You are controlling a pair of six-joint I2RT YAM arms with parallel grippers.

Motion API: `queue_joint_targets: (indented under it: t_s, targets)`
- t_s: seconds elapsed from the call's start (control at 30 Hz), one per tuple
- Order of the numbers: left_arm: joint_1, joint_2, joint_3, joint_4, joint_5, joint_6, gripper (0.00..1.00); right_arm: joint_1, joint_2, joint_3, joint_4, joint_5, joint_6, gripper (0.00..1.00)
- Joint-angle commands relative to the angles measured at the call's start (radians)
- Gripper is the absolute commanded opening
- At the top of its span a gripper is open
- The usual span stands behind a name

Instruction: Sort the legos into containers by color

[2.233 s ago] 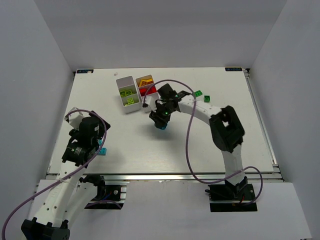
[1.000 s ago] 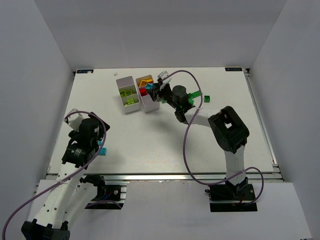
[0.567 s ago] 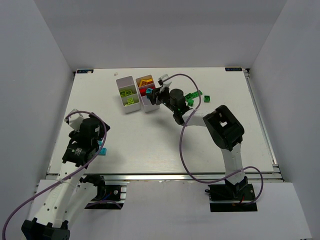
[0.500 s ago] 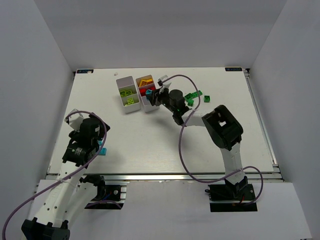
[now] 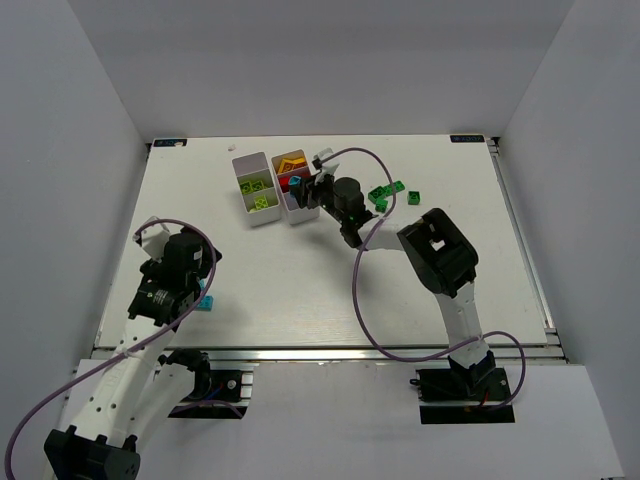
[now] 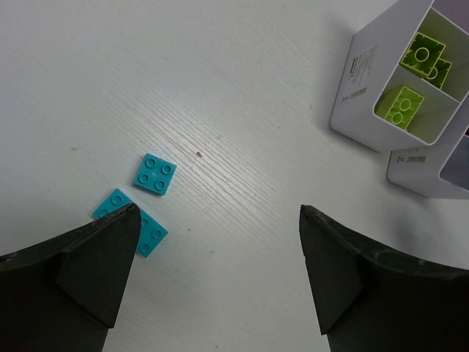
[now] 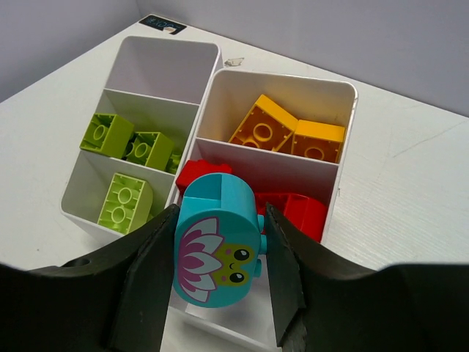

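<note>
My right gripper (image 7: 220,258) is shut on a rounded cyan lego (image 7: 217,246) with a flower face printed on it. It hangs over the near end of the right container (image 7: 282,75), just in front of the red legos (image 7: 302,213). That container's far compartment holds orange and yellow legos (image 7: 287,133). The left container (image 7: 167,42) holds lime legos (image 7: 126,202) in two compartments. My left gripper (image 6: 220,210) stands open above bare table, with two flat cyan legos (image 6: 154,174) by its left finger. From above, my right gripper (image 5: 303,190) is at the containers (image 5: 252,160) and my left gripper (image 5: 192,288) is near the front left.
Several dark green legos (image 5: 397,187) lie on the table right of the containers, behind my right arm. A small white scrap (image 5: 231,150) lies near the back edge. White walls enclose the table on three sides.
My right arm carried the cyan lego from mid-table up to the right container, then edged slightly left. The left arm has hardly moved.
</note>
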Motion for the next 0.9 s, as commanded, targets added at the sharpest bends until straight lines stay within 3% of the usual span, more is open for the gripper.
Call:
queue_joint_targets:
  t_s: [0.0,0.2,0.23,0.27,0.63,0.87]
  targets:
    - [0.006,0.002,0.034,0.002,-0.014,0.012,0.98,0.005,0.018,0.050,0.053,0.039,0.017,0.27]
    - [0.006,0.004,0.033,0.002,-0.014,0.010,0.98,0.005,0.022,0.041,0.051,0.027,0.007,0.58]
    - [0.006,0.004,0.034,0.002,-0.014,0.010,0.98,0.006,0.022,0.038,0.051,0.024,0.006,0.66]
    - [0.008,0.007,0.036,0.002,-0.012,0.010,0.98,0.005,0.021,0.037,0.053,0.021,0.006,0.89]
    - [0.008,-0.004,0.030,0.021,0.001,0.016,0.98,0.005,-0.060,-0.031,0.088,-0.025,-0.022,0.89]
    - [0.008,-0.030,0.014,0.054,0.040,0.032,0.92,-0.036,-0.238,-0.129,0.021,-0.146,-0.114,0.90]
